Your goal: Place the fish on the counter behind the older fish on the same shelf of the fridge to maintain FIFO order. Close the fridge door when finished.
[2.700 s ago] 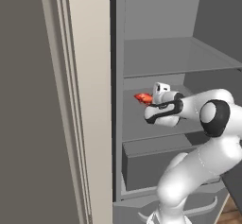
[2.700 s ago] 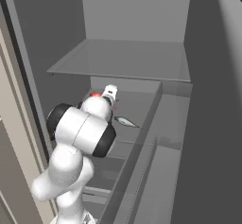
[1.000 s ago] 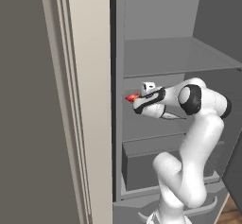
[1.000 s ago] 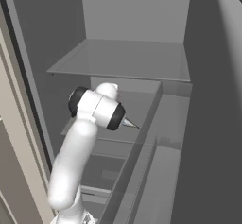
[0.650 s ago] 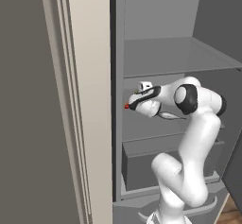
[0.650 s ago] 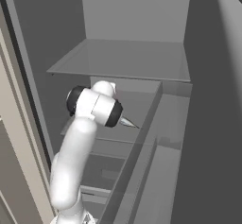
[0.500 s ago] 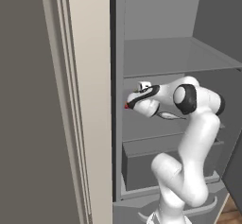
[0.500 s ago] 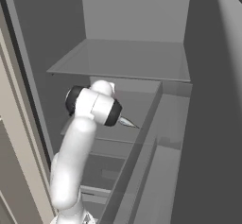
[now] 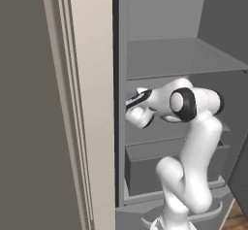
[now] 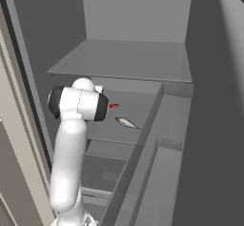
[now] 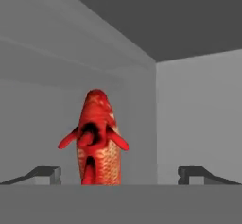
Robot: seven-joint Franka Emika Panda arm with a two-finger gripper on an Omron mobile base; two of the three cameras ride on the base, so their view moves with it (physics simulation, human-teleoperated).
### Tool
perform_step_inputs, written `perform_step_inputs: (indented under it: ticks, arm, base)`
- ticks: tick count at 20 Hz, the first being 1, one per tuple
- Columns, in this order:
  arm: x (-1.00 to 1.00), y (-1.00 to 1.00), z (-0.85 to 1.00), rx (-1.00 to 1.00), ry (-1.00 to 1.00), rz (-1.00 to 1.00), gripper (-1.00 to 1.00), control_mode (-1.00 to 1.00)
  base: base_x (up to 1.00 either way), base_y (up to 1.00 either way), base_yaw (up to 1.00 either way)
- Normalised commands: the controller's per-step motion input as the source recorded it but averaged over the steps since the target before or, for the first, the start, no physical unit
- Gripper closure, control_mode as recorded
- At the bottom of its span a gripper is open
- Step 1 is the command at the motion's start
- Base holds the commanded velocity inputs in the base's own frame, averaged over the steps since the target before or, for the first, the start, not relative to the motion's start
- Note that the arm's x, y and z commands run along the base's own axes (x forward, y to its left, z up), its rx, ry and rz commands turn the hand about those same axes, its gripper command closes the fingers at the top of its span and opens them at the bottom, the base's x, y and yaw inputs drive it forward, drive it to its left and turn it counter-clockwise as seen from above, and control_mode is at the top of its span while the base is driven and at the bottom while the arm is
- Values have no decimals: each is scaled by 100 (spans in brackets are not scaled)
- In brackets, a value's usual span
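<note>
In the hand view the red fish (image 11: 98, 140) stands close in front of my gripper (image 11: 123, 173), pointing away toward the fridge's back corner. My fingertips (image 11: 47, 173) stand wide apart on either side of it and do not touch it, so the gripper is open. In the right base view a tip of the red fish (image 10: 113, 105) shows past my forearm, up and left of the silver older fish (image 10: 126, 122), which lies on the same middle shelf (image 10: 143, 103). In the left base view my hand (image 9: 139, 111) reaches deep into the fridge by its left wall.
The fridge is open, with an upper shelf (image 9: 164, 61) above my arm and a drawer (image 9: 145, 163) below it. The fridge's left frame (image 9: 92, 103) and a tall cabinet panel (image 9: 29, 107) stand at my left. A door edge (image 9: 240, 180) shows at the lower right.
My hand has pushed further left in the fridge. The red tip no longer shows in the left base view.
</note>
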Motion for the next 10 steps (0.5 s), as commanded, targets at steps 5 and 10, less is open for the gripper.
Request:
perform_step_inputs:
  ticks: [5,10]
  arm:
    - [-93,0,42,0,-8,0,-100,-100]
    - [-96,-14,41,0,-7,0,-100,-100]
  base:
    - [0,0,0]
    - [0,0,0]
